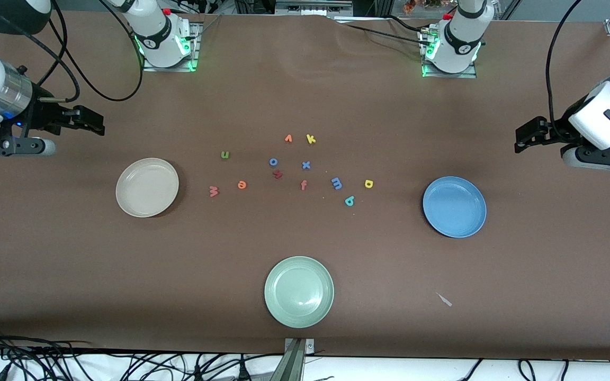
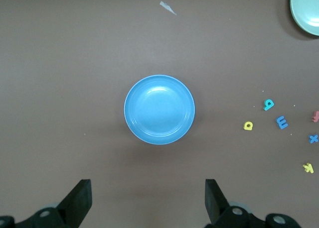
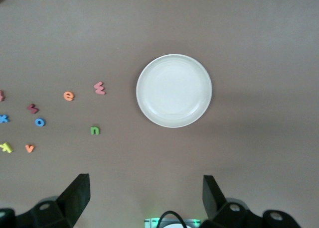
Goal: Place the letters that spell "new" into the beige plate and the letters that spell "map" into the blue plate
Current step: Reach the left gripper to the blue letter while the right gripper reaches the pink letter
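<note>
The empty beige plate (image 1: 147,187) (image 3: 174,90) lies toward the right arm's end of the table, and the empty blue plate (image 1: 454,207) (image 2: 159,109) toward the left arm's end. Between them on the table lie the green n (image 1: 225,154) (image 3: 95,130), orange e (image 1: 242,184) (image 3: 69,95) and pink w (image 1: 213,191) (image 3: 99,88), then the blue m (image 1: 337,183) (image 2: 282,122), yellow a (image 1: 368,183) (image 2: 247,125) and teal p (image 1: 349,200) (image 2: 268,104). My right gripper (image 1: 90,121) (image 3: 146,195) hangs open by the beige plate. Open too, my left gripper (image 1: 527,135) (image 2: 148,198) hangs by the blue plate. Neither holds anything.
Other letters lie among these: orange v (image 1: 288,138), yellow k (image 1: 311,139), blue o (image 1: 274,162), dark red h (image 1: 277,174), blue x (image 1: 306,165), orange-red f (image 1: 303,185). A pale green plate (image 1: 298,291) sits nearest the front camera. A small white scrap (image 1: 444,299) lies beside it.
</note>
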Controlling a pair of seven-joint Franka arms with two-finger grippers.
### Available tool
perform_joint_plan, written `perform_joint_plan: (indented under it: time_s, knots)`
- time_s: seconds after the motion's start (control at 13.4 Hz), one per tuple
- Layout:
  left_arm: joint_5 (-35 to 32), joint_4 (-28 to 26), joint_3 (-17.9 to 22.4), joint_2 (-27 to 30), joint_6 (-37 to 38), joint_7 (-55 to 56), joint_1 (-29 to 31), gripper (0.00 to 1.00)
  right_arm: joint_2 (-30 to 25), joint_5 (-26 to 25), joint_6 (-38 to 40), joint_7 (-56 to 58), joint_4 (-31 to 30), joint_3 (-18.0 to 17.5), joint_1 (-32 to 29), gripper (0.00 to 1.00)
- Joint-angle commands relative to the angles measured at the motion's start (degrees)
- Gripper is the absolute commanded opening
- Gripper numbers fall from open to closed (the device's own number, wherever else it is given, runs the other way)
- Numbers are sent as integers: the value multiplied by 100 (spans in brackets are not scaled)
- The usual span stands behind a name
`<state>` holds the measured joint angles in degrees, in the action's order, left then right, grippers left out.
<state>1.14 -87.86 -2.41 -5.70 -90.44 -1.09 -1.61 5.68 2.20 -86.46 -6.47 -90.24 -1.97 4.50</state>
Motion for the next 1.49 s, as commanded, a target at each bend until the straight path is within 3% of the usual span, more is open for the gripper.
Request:
perform_joint_plan:
  time_s: [0.0,0.3,0.6,0.74,1.12,1.41]
  knots:
    - [-123,111,-14,-45,211,-93,38,100,187,307,-55,14,-11,-13,-10,100]
    - [-123,42,-49,-80,238,-102,-50,100,679,290,-730,-196,-142,-22,463,100]
    - [-53,129,-216,-615,168,-6,-611,100,785,290,-1898,-697,-870,-31,982,100]
    - [-35,120,-260,-1088,-225,21,-909,100,881,263,-2286,-724,-1126,-31,1114,100]
    - [218,103,-269,-2223,-1438,2178,-1666,100,1311,131,-4121,-742,-2110,-14,1369,100]
    - [421,24,-278,-2865,-2099,4234,-2045,100,1918,97,-4826,-733,-2173,-13,1519,100]
